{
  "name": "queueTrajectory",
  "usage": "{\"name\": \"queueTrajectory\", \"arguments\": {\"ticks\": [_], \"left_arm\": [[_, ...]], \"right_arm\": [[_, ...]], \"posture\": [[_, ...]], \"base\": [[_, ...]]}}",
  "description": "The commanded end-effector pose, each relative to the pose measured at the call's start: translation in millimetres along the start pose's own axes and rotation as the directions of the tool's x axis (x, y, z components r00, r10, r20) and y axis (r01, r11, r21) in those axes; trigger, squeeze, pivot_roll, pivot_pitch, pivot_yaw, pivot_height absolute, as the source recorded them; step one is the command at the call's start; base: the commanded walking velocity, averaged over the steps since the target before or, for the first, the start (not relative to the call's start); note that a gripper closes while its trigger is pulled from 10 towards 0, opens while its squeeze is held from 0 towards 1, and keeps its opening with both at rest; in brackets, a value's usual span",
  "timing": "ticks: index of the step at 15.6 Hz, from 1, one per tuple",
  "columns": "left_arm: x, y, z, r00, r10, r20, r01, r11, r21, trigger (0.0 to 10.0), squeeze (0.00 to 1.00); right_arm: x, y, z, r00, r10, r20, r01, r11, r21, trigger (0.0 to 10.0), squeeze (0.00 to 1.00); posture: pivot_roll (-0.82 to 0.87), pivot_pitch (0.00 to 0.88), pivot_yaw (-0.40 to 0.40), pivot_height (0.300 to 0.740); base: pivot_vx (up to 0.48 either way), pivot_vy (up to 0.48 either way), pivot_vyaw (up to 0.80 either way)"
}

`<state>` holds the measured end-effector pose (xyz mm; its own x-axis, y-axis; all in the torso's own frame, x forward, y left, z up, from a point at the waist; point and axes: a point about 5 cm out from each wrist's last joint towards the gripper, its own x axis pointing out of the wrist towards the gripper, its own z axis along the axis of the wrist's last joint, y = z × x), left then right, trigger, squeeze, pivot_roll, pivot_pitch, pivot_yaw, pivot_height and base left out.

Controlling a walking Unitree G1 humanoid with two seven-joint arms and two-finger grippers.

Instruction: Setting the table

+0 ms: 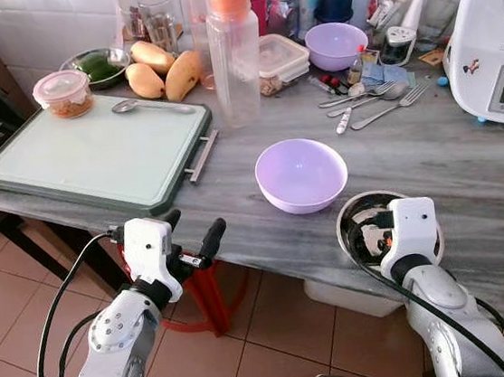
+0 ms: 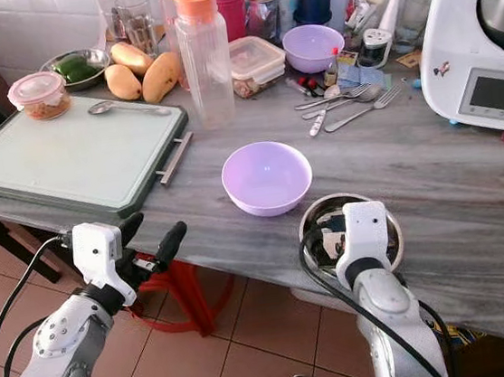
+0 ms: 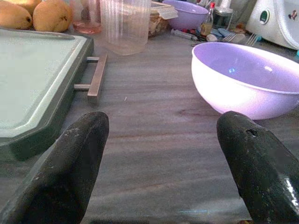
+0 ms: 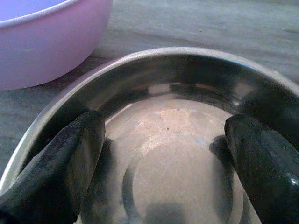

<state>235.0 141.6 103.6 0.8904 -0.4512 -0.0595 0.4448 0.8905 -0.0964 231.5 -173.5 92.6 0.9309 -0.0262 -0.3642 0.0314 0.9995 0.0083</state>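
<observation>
Right now the step in hand looks like the placing or picking of the steel bowl (image 2: pixel 349 232) near the table's (image 2: pixel 470 182) front edge. The right hand (image 4: pixel 163 154) is over that bowl with its fingers (image 4: pixel 56 168) spread wide and dipped inside the rim, one toward each side of the inner wall. Nothing is clamped between them, and I cannot tell whether either finger touches the metal.

The lilac bowl (image 1: pixel 300 174) stands just beside the steel bowl, farther in on the table and toward the robot's left. The two rims are close but look apart in the right wrist view.

The left hand (image 1: pixel 190 241) hovers at the table's front edge, wide open and empty, pointed between the tray (image 1: pixel 94 156) and the lilac bowl. The tray is bare apart from a spoon (image 1: pixel 147 105) and a lidded tub (image 1: pixel 62 92) at its far end.

Cutlery (image 1: pixel 374 102) lies in a loose heap well behind the bowls, near a second lilac bowl (image 1: pixel 336 44).

If the steel bowl is to be moved, the next move is to slide it toward the lilac bowl with the open fingers still inside; a thin, smooth rim may slip. If it is already set, the hand need only lift straight up and clear the rim without knocking the lilac bowl.
</observation>
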Motion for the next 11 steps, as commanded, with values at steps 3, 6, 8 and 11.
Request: {"name": "queueTrajectory", "arguments": {"ticks": [3,6,8,11], "left_arm": [[0.1,-0.7,2.5,1.000,0.001,-0.001,-0.001,1.000,0.019,10.0,0.00],[1.1,-0.7,2.4,1.000,0.006,-0.001,-0.006,1.000,0.023,10.0,0.00],[1.5,-0.5,2.3,1.000,0.009,0.000,-0.009,1.000,0.025,10.0,0.00],[2.4,-0.3,2.9,1.000,0.014,0.001,-0.014,1.000,0.027,10.0,0.00]], "right_arm": [[6.9,0.1,3.1,1.000,0.009,-0.008,-0.009,1.000,0.028,10.0,0.51],[13.8,-0.5,6.7,1.000,0.009,-0.001,-0.009,0.999,0.034,10.0,0.51],[16.9,0.0,7.6,1.000,0.012,0.001,-0.012,0.999,0.043,10.0,0.50],[21.7,4.6,9.0,1.000,0.028,0.007,-0.028,0.998,0.059,10.0,0.50]], "posture": [[0.02,0.039,-0.002,0.740],[0.02,0.035,-0.004,0.740],[0.02,0.033,-0.004,0.740],[0.02,0.031,-0.002,0.740]], "base": [[0.000,0.000,0.00],[0.000,0.000,0.00],[0.000,0.000,0.00],[0.000,0.000,0.00]]}}
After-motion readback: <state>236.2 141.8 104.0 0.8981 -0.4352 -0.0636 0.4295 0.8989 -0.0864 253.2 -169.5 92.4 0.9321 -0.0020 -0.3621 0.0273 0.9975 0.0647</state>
